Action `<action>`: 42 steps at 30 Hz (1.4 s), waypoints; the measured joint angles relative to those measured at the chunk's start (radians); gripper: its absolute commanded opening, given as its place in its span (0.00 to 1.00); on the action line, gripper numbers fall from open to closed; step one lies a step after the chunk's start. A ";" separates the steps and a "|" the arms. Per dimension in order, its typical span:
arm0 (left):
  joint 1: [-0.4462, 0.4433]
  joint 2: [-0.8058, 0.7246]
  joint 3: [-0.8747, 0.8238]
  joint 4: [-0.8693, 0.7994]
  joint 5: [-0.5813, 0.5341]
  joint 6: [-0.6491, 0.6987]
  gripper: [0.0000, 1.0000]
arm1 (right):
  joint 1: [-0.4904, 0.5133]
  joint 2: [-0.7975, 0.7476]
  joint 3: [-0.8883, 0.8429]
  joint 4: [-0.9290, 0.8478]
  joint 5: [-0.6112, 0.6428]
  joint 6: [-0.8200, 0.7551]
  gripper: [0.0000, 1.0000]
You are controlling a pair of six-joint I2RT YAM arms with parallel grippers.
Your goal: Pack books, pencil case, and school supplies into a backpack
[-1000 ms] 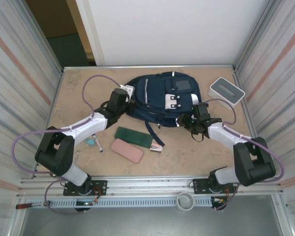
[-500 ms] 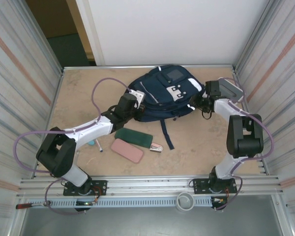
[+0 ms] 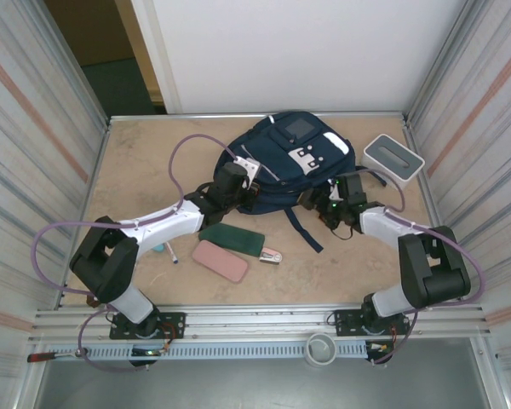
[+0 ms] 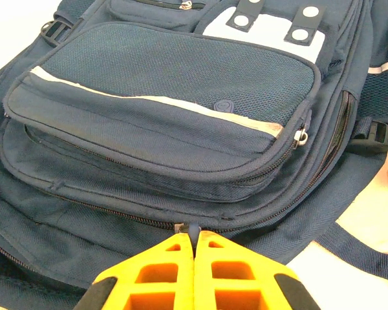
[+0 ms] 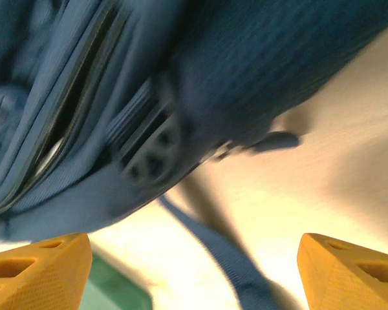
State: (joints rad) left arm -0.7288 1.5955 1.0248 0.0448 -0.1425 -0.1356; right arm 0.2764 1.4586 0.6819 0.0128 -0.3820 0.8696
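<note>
We see the large navy-blue woven-fabric backpack [image 3: 294, 158] lying flat towards the far side of the tan, speckled worktop [image 3: 140, 162], its mesh-faced front pocket, pale stripe and white patches turned up. The left end effector [image 3: 245, 191] sits at the bag's near-left edge. In the left wrist view its ribbed yellow fingers [image 4: 174, 271] are pressed fully together, pinching a small dark zipper pull [image 4: 193, 228] on the curved zipper seam. The right end effector [image 3: 320, 203] is at the bag's near-right edge, beside a dangling webbing strap [image 3: 302, 228]. In the blurred right wrist view, its fingers stand wide apart with nothing gripped. Nearer the arms lie a flat dark-green rectangular fabric pouch [image 3: 231, 239], a rounded pink case [image 3: 221, 261], the small pink-and-silver stapler [image 3: 271, 254] and the slim blue-capped pen [image 3: 168, 249]. A white box with a grey top [image 3: 393, 158] sits to the right of the bag.
</note>
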 measured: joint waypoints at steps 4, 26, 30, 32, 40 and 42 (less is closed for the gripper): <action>0.000 0.000 0.000 0.000 0.000 0.000 0.00 | 0.057 0.037 0.001 0.121 0.008 0.088 0.75; 0.135 0.000 -0.008 -0.014 -0.060 0.037 0.00 | -0.076 0.063 0.032 0.047 -0.021 -0.080 0.00; 0.181 -0.002 -0.008 -0.014 -0.095 0.051 0.00 | -0.116 0.066 0.065 -0.041 -0.079 -0.169 0.00; 0.189 -0.007 -0.008 -0.016 -0.100 0.055 0.00 | -0.142 0.083 0.108 -0.089 -0.121 -0.211 0.00; 0.183 -0.042 -0.023 -0.014 0.003 0.048 0.00 | -0.171 0.152 0.199 -0.168 -0.202 -0.282 0.08; 0.183 -0.040 -0.026 -0.022 0.050 0.042 0.10 | -0.171 0.152 0.199 -0.175 -0.200 -0.288 0.18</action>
State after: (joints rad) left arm -0.5453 1.5551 0.9989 0.0231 -0.0921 -0.0937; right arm 0.1059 1.6108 0.8810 -0.1619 -0.5816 0.5812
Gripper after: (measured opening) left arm 0.063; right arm 0.112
